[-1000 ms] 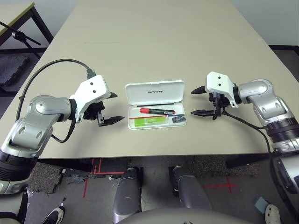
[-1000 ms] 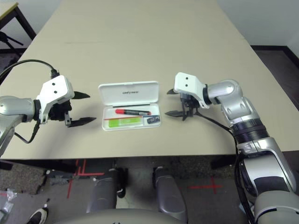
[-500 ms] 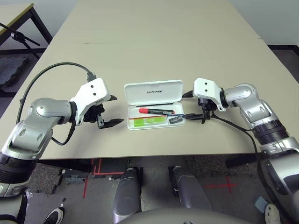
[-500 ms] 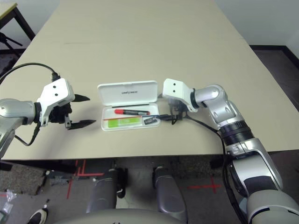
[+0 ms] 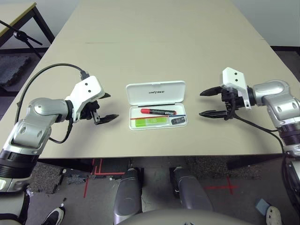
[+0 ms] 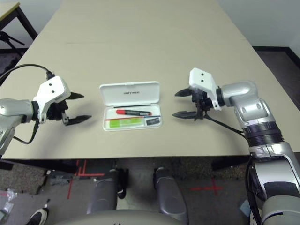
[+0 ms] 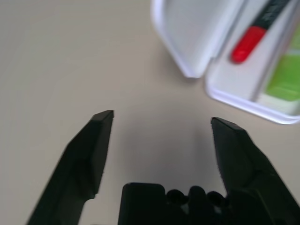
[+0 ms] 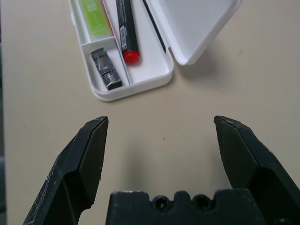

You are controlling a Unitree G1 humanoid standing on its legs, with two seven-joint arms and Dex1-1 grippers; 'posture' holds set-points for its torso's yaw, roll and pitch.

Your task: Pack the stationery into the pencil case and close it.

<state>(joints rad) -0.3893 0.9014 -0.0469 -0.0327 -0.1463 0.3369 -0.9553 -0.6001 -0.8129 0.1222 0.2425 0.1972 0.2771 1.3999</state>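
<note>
the left gripper [image 5: 100, 107] hovers just off the table [image 5: 154, 42], well to the left of the pencil case [image 5: 157, 104], its two black fingers spread wide with nothing between them. the case sits open near the front edge of the table, between the two arms, lid [image 5: 155, 93] laid back toward the far side with its print showing. inside the tray lie the red marker pen [image 5: 157, 111], the lime-green highlighter [image 5: 151, 121] nearer the robot, and the small silver-black piece [image 8: 106, 69] in its own compartment at the right end. the right gripper [image 5: 209, 103] hangs to the right of the case, apart from it, also fully spread and holding nothing.

everything looks packed, so the step in hand is likely the closing. to do it well, one finger should probably get behind the far edge of the lid and tip it forward over the hinge, while the other gripper steadies the tray from its side so the light box does not skid. the lid lies almost flat, so catching its rim from the back, rather than pressing down on it, seems the safer way.

room is generous: bare table stretches far behind and to both sides of the case. the near table edge is the closest limit, so a forward push should be gentle.
</note>
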